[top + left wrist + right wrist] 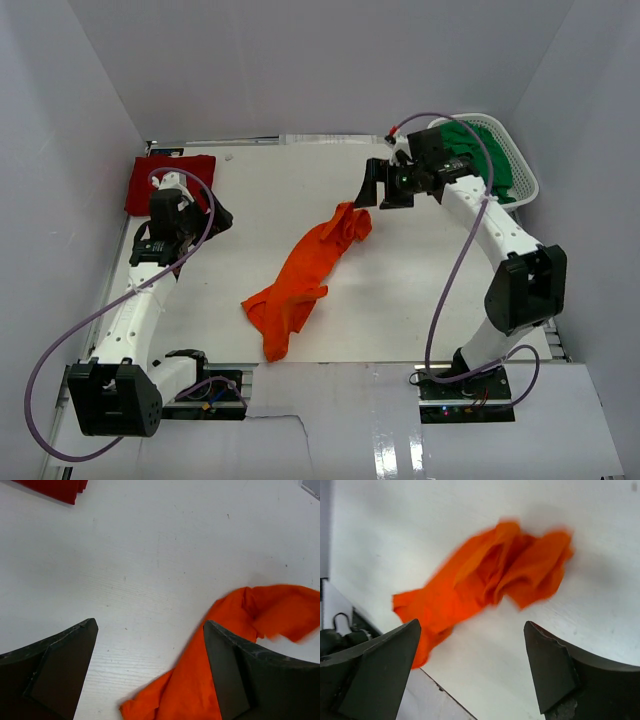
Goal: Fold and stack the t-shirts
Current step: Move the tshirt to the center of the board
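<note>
The orange t-shirt [300,275] lies crumpled in a long diagonal strip across the middle of the table. It shows blurred in the right wrist view [485,575] and at the lower right of the left wrist view [280,612]. A dark red t-shirt [170,182] [55,487] lies folded at the far left. The green t-shirt [485,150] sits in the white mesh basket [523,180] at the far right. My right gripper [380,195] [471,624] hangs open just above the orange shirt's far end, holding nothing. My left gripper [215,215] [150,624] is open over bare table, left of the orange shirt.
White walls close in the table on the left, back and right. The arm bases and their cables sit at the near edge. A step in the tabletop [440,690] runs along the near side below the orange shirt.
</note>
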`<state>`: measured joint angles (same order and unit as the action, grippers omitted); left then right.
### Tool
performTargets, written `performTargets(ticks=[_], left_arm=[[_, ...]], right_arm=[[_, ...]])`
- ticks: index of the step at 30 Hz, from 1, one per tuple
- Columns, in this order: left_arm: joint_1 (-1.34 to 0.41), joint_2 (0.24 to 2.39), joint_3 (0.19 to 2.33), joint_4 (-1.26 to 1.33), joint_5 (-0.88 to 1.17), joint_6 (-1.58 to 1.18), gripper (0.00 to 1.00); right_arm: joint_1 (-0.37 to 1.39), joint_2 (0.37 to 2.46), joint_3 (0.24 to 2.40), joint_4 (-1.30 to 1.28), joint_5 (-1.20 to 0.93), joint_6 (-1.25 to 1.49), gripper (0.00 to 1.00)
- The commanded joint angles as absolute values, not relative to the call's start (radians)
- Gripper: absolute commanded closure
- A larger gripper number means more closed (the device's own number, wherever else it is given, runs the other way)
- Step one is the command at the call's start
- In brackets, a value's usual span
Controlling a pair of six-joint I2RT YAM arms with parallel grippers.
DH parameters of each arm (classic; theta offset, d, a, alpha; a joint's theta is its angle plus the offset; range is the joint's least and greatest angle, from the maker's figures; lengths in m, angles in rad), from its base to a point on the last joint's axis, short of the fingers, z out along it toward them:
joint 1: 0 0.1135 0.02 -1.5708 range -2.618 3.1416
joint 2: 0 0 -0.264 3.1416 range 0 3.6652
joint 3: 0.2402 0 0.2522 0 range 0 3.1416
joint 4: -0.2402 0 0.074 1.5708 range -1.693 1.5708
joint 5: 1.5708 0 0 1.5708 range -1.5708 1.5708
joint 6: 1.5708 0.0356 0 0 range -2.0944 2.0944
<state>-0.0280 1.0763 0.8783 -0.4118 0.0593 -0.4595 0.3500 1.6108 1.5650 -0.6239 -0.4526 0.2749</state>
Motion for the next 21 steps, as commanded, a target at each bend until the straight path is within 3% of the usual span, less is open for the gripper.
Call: performTargets(ticks=[1, 7, 16, 18, 21], left_arm=[[-0.023, 1.077, 0.902, -0.413, 0.061, -0.446, 0.02], [-0.025, 1.098, 0.908, -0.416, 0.06, -0.449, 0.02], [-0.025, 1.118, 0.911, -0.417, 0.08, -0.446, 0.02], [-0.025, 1.117, 0.91, -0.419, 0.084, -0.446, 0.02], [-0.025, 1.118, 0.91, -0.419, 0.089, -0.445, 0.02]], right_arm=[[0.377, 1.571, 1.497, -0.631, -0.331, 0.253, 0.1], [0.543, 1.505, 1.396, -0.709, -0.135, 0.202, 0.1], [0.773, 1.399, 1.157, -0.709, -0.19, 0.285, 0.0], [0.846, 1.391, 1.115, -0.693, -0.187, 0.29, 0.12], [0.929, 1.404, 1.097, -0.68, -0.158, 0.301, 0.11]])
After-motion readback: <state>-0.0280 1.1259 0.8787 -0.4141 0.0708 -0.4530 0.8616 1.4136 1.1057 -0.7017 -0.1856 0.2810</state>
